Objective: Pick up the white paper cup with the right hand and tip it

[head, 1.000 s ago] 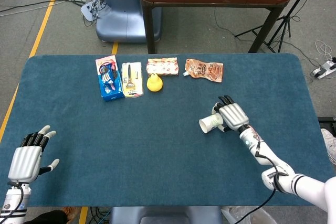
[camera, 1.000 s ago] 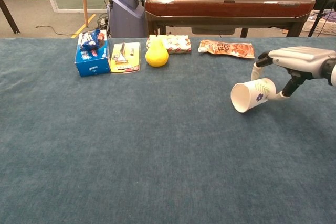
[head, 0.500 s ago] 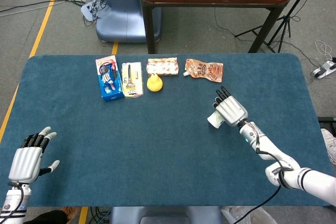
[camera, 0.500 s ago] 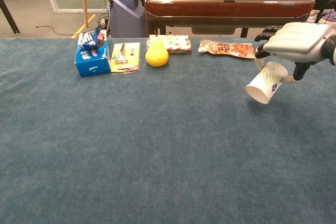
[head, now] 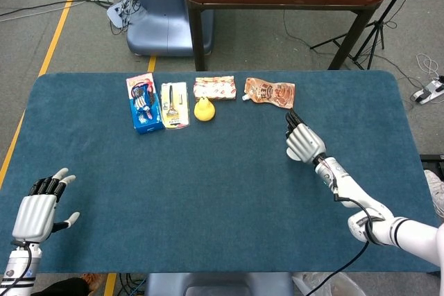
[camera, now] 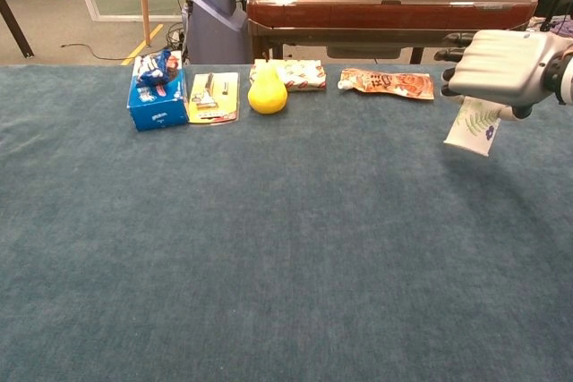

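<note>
Two hands in view. Right hand [camera: 501, 67] raised above the blue table [head: 208, 192] at the right side, fingers wrapped over the top of the white paper cup [camera: 474, 125] and holding it clear of the cloth. Cup hanging below the palm, tipped well over, mouth pointing down and slightly left, green leaf print and a small dark flower showing on its side. From the head view, cup hidden under the back of the right hand [head: 304, 143], dark fingertips pointing toward the far edge, just near of the orange pouch [head: 269, 92].

Left hand [head: 38, 207] low at the near left corner, palm down, fingers partly bent and close together, thumb out to the side, holding nothing. Not seen in the chest view.

Along the far edge, left to right in one row: blue box [head: 143, 110] with a small pack lying on top, yellow card [head: 174, 105] with a metal tool on it, yellow pear [head: 204, 109], wrapped snack packet [head: 215, 88] just behind the pear, then the orange pouch lying flat with its spout toward the left. All well apart from the left hand; pouch nearest to the right hand.

Beyond the table, a wooden game table [camera: 385, 6] with tiles on top and a grey machine base [head: 159, 12] on the floor.
</note>
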Robot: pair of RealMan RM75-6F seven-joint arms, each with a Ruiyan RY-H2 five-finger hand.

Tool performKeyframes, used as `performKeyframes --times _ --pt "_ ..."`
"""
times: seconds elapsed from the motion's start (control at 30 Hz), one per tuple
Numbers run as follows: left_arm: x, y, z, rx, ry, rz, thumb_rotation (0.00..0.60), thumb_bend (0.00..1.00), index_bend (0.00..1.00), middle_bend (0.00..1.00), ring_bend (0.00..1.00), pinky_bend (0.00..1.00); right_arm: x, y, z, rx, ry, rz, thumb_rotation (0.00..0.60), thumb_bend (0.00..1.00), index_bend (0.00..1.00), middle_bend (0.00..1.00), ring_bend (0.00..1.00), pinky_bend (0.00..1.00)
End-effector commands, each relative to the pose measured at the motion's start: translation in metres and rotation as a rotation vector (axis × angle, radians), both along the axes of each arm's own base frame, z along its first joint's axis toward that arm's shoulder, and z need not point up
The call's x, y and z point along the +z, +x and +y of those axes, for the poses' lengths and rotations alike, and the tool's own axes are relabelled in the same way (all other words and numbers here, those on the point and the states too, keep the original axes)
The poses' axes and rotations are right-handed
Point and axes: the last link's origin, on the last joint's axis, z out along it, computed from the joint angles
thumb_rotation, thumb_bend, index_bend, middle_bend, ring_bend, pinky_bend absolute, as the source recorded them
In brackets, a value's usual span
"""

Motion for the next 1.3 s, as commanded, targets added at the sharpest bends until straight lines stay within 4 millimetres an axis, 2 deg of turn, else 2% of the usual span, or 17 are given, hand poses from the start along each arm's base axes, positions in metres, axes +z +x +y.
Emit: performKeyframes --times 0.03,0.13,0.23,0.4,0.57,0.7,0.83,0.93,1.03,1.17,1.3 --pt "0.001 -0.001 0.000 0.002 0.002 0.001 0.600 0.15 0.22 0.13 0.16 0.14 -0.005 0.001 0.000 0.008 -0.013 0.012 0.600 0.29 0.44 0.27 0.03 0.00" --pt "0.001 -0.002 -0.001 0.007 0.004 0.000 0.600 0.15 0.22 0.13 0.16 0.14 -0.009 0.003 0.002 0.007 -0.017 0.009 0.600 0.29 0.43 0.22 0.00 0.00" --pt "0.001 -0.002 -0.002 0.009 0.001 0.000 0.600 0.15 0.22 0.13 0.16 0.14 -0.013 0.004 0.005 0.004 -0.021 0.007 0.600 0.26 0.38 0.19 0.00 0.00" --pt "0.000 -0.003 -0.001 0.012 -0.003 0.002 0.600 0.15 0.22 0.13 0.16 0.14 -0.020 0.007 0.014 -0.015 -0.021 -0.011 0.600 0.19 0.26 0.15 0.00 0.00" --pt "0.000 -0.002 -0.001 0.010 -0.008 0.003 0.600 0.15 0.22 0.13 0.16 0.13 -0.024 0.013 0.021 -0.027 -0.017 -0.051 0.597 0.04 0.12 0.10 0.00 0.00" --pt "0.002 -0.003 -0.001 0.013 -0.004 0.003 0.600 0.15 0.22 0.13 0.16 0.13 -0.017 0.020 0.027 -0.075 -0.015 -0.165 0.596 0.02 0.06 0.07 0.00 0.00" --pt "0.003 -0.003 0.000 0.012 0.002 0.003 0.600 0.15 0.22 0.13 0.16 0.13 -0.001 0.023 0.037 -0.229 -0.002 -0.422 0.596 0.02 0.05 0.07 0.00 0.00" --pt "0.004 -0.003 0.001 0.010 0.008 0.003 0.600 0.15 0.22 0.13 0.16 0.13 0.016 0.018 0.043 -0.296 -0.026 -0.581 0.598 0.02 0.07 0.13 0.01 0.00" --pt "0.004 -0.002 0.004 0.004 0.013 0.003 0.600 0.15 0.22 0.13 0.16 0.13 0.032 0.011 0.048 -0.316 -0.071 -0.710 0.600 0.05 0.13 0.20 0.06 0.01" --pt "0.005 0.000 0.007 -0.006 0.020 0.002 0.600 0.15 0.22 0.13 0.16 0.13 0.045 -0.002 0.060 -0.366 -0.089 -0.897 0.600 0.13 0.24 0.27 0.14 0.10" --pt "0.005 0.001 0.010 -0.011 0.026 0.000 0.600 0.15 0.22 0.13 0.16 0.13 0.055 -0.014 0.072 -0.428 -0.081 -1.036 0.600 0.17 0.27 0.31 0.18 0.13"
